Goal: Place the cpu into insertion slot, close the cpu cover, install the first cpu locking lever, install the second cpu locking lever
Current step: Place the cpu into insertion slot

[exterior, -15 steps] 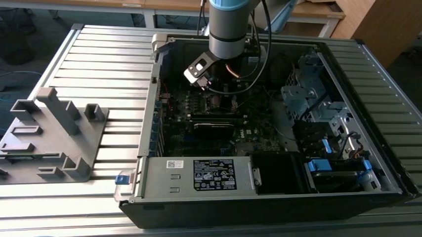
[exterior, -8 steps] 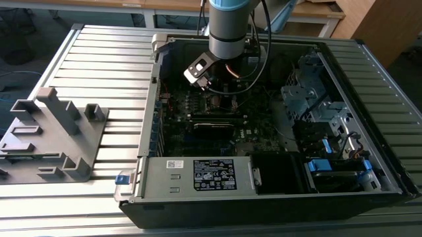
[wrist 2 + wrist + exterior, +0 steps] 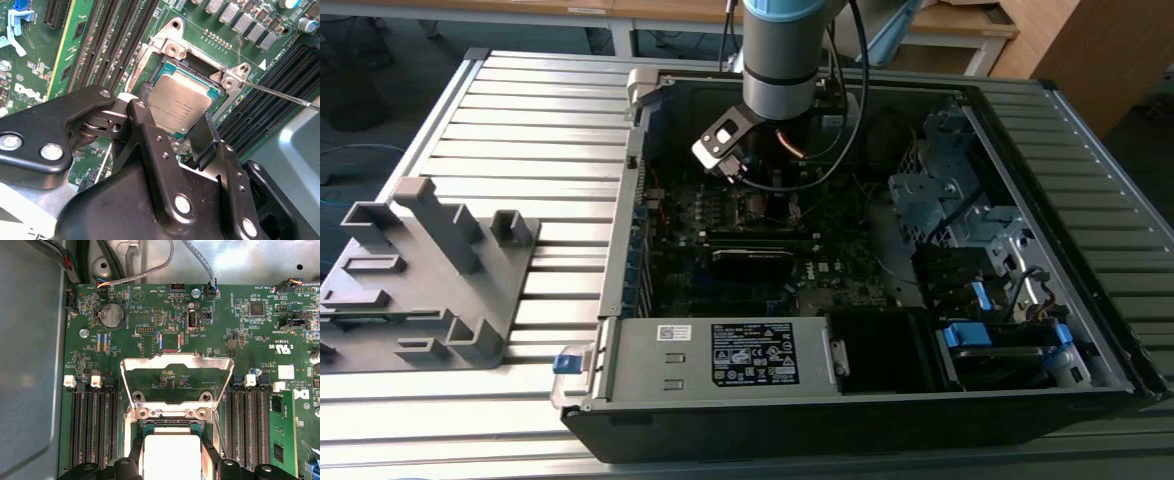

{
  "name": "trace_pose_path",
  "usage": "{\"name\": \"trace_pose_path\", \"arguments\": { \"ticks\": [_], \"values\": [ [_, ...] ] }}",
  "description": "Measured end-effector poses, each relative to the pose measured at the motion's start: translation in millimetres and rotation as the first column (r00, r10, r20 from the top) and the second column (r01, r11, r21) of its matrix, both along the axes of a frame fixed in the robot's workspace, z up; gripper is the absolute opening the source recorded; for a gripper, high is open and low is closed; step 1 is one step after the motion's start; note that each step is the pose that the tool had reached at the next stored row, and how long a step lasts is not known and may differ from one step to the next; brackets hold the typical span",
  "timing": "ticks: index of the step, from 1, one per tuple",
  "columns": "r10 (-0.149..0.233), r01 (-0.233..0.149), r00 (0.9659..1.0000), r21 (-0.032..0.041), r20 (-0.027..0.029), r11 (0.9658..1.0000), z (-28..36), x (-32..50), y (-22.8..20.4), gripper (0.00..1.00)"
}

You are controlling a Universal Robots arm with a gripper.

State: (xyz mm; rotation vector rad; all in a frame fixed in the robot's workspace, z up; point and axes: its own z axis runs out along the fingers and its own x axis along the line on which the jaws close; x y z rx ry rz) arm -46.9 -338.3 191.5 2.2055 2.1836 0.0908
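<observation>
You are squeezing the cpu by two sides with the tool, so the chip is lying flat between its fingers, in or just above the insertion slot right under the tool. The cpu cover is standing up open just past the tool, leaving the slot free for the chip.

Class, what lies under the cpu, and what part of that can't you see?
The insertion slot; its rim shows around the cpu. Its centre is covered. The cpu cover stands raised.
</observation>
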Motion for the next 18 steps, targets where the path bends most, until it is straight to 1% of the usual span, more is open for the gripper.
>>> {"name": "trace_pose_path", "arguments": {
  "ticks": [18],
  "values": [
    [0.0,0.0,1.0,0.0002,0.0001,1.0,0.1,0.0,0.0,0.54]
  ]
}}
